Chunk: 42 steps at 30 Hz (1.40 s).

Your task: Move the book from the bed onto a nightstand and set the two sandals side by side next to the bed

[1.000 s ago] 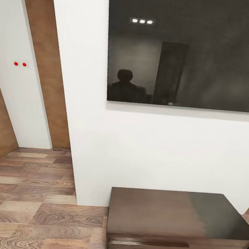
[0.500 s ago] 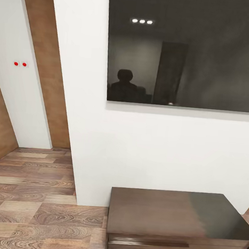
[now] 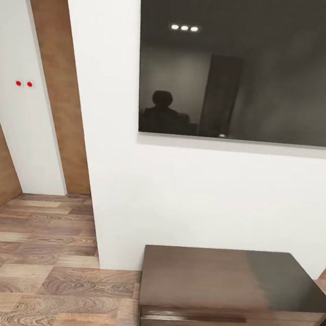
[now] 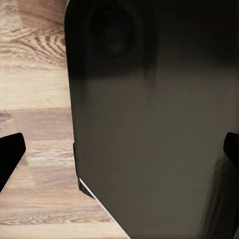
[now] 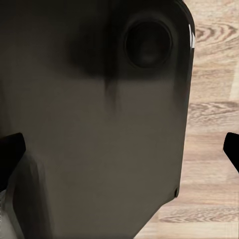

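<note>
Bedroom surroundings, head view: a white wall [image 3: 190,195] projects forward, its corner edge running down to the wood-plank floor [image 3: 35,265] at 7 o'clock. A large dark screen [image 3: 240,66] hangs on it at 12 to 2 o'clock. A long dark-brown cabinet [image 3: 230,292] sits against the wall base at 5 o'clock. Open floor runs from 7 to 9 o'clock toward a brown door [image 3: 60,90] at 10 o'clock. Left gripper [image 4: 119,154] and right gripper [image 5: 119,149]: jaws spread, holding nothing, over the robot's dark base [image 4: 149,124].

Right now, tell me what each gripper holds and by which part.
Nothing is held. The left gripper and right gripper both have their jaws wide apart, over the robot's dark base and the floor.
</note>
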Motion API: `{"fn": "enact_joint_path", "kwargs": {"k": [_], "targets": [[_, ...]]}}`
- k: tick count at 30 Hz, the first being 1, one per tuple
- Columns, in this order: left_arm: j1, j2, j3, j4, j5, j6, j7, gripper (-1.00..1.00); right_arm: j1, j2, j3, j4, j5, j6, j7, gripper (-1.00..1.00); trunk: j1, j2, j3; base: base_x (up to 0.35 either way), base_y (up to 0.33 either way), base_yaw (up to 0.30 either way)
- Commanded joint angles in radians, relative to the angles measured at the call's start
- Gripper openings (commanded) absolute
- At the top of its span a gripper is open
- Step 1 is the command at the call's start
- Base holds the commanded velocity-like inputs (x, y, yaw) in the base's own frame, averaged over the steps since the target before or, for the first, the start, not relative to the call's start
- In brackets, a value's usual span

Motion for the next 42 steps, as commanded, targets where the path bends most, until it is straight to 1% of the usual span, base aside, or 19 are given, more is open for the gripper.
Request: {"fn": "enact_joint_path", "kwargs": {"k": [1, 23, 35, 42], "targets": [[-0.001, 0.001, 0.0, 0.0, -0.001, 0.0, 0.0, 1.0, -0.001, 0.0, -0.001, 0.001, -0.001, 0.0, 0.001, 1.0, 0.0, 0.0, -0.001, 0.0, 0.0, -0.173], [-0.006, 0.006, -0.009, -0.003, -0.003, -0.001, 0.001, 1.0, -0.001, 0.002, -0.002, 0.003, -0.002, 0.001, 0.0, 1.0, 0.0, 0.0, -0.001, 0.0, 0.0, -0.272], [-0.005, 0.008, -0.009, -0.003, -0.004, -0.001, 0.001, 1.0, -0.002, 0.001, -0.004, 0.002, -0.003, 0.001, 0.0, 1.0, 0.0, 0.0, -0.001, 0.0, 0.0, -0.295], [-0.004, 0.009, -0.004, -0.003, -0.002, -0.002, 0.001, 1.0, -0.002, 0.0, -0.005, 0.002, -0.003, 0.001, 0.0, 1.0, 0.0, 0.0, -0.001, 0.0, 0.0, -0.296]]}}
